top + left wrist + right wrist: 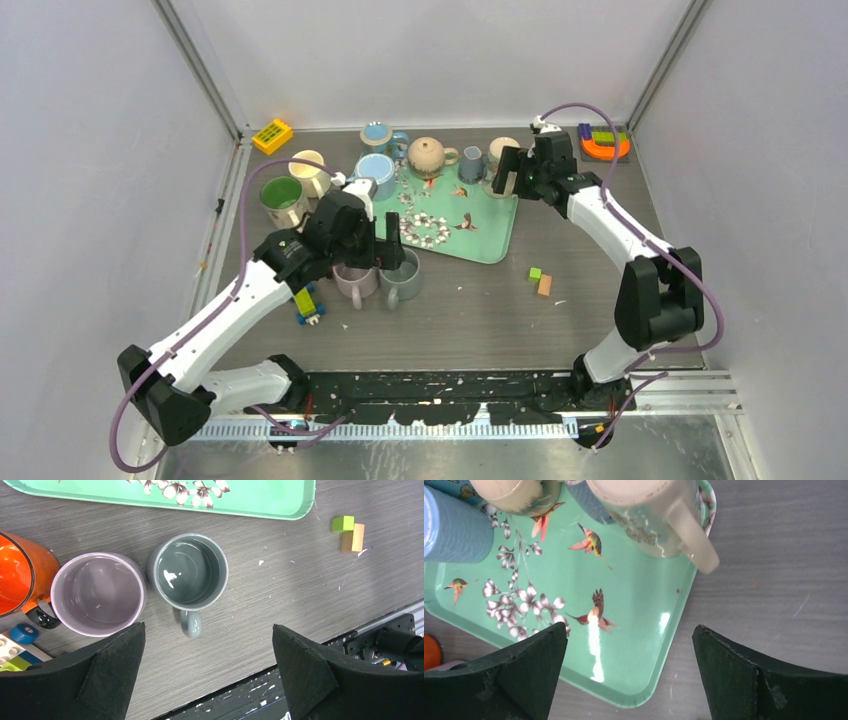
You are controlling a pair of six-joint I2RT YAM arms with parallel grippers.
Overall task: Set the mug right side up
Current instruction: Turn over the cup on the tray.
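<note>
Beside the tray's (250,505) near edge, mid-table: grey mug (190,572) stood upright, mouth up, close beside lilac mug (97,592). Left gripper (207,630) hung directly above it, jaws wide, holding nothing. Right gripper (629,630), likewise wide and empty, was well apart over the tray's far right corner.

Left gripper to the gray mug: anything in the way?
Nothing visible. The left gripper hangs open right above the gray mug, which stands upright. The lilac mug sits close beside it, not between.
</note>
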